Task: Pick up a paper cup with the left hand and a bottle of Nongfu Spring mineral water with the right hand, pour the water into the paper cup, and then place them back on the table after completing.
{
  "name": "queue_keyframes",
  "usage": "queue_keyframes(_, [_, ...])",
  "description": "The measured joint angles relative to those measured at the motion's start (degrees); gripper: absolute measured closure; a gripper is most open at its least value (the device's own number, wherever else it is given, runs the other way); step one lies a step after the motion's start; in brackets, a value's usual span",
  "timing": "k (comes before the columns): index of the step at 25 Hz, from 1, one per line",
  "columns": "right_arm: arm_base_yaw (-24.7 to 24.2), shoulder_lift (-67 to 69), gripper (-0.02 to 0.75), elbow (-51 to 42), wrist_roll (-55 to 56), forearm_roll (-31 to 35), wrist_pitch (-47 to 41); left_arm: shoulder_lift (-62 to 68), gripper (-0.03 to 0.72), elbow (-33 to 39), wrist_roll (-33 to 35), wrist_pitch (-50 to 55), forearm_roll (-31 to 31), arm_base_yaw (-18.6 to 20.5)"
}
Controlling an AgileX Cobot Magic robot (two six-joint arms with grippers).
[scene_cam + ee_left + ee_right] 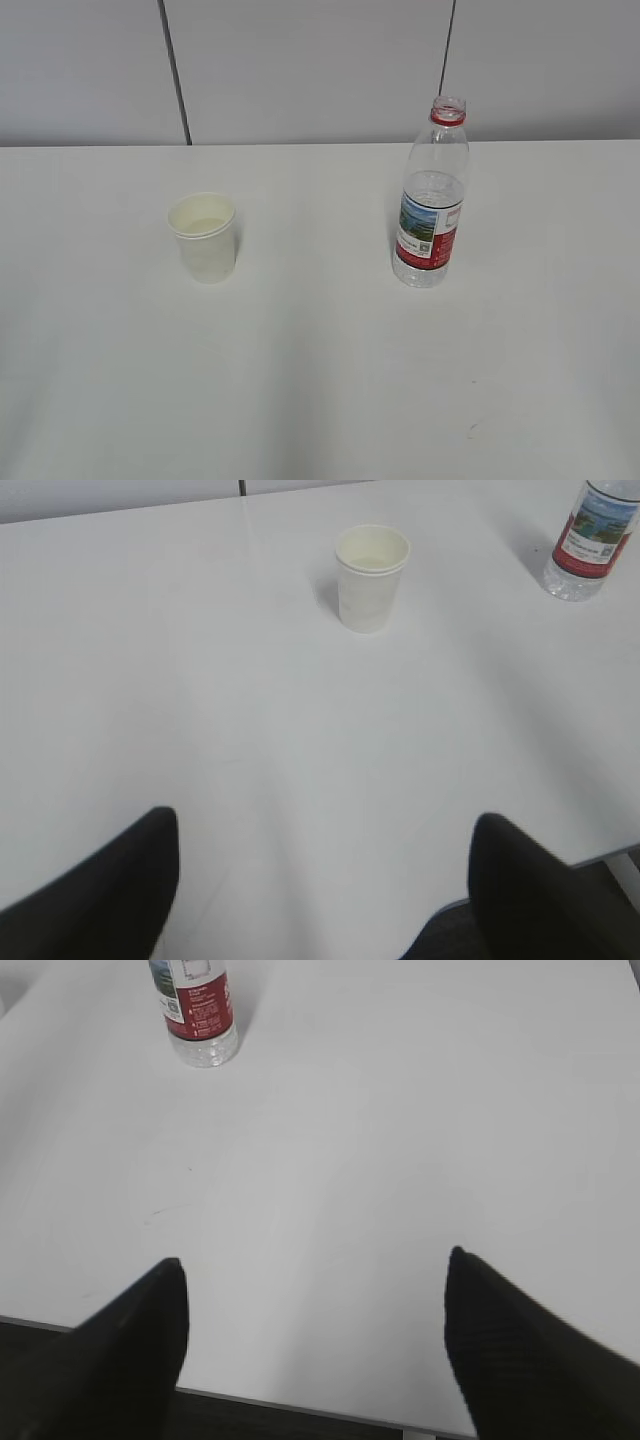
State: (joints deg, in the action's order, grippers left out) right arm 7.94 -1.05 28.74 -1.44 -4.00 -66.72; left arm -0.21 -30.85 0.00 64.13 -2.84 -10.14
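Observation:
A cream paper cup (205,237) stands upright on the white table (320,380), left of centre; it also shows in the left wrist view (370,577). An uncapped clear bottle (433,195) with a red label stands upright to its right, holding clear water (434,186) to about mid-height; its base shows in the right wrist view (199,1009) and the left wrist view (590,542). My left gripper (325,830) is open and empty, well short of the cup. My right gripper (315,1270) is open and empty near the table's front edge. Neither arm shows in the exterior view.
The table's front edge (300,1402) runs just under my right gripper, and a table corner (610,855) lies by the left gripper's right finger. A grey panelled wall (300,70) stands behind the table.

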Motion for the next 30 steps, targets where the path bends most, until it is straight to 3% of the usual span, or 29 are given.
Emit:
queue_keyframes(12, [0.00,0.00,0.150,-0.22,-0.22,-0.09,0.40,0.00,0.146,0.46,0.00,-0.73,0.12,0.19])
queue_keyframes(20, [0.00,0.00,0.150,-0.22,-0.22,-0.09,0.49,0.00,0.146,0.46,0.00,-0.73,0.25,4.77])
queue_keyframes(30, [0.00,0.00,0.150,-0.22,-0.22,-0.09,0.60,0.00,0.146,0.46,0.00,-0.73,0.25,5.01])
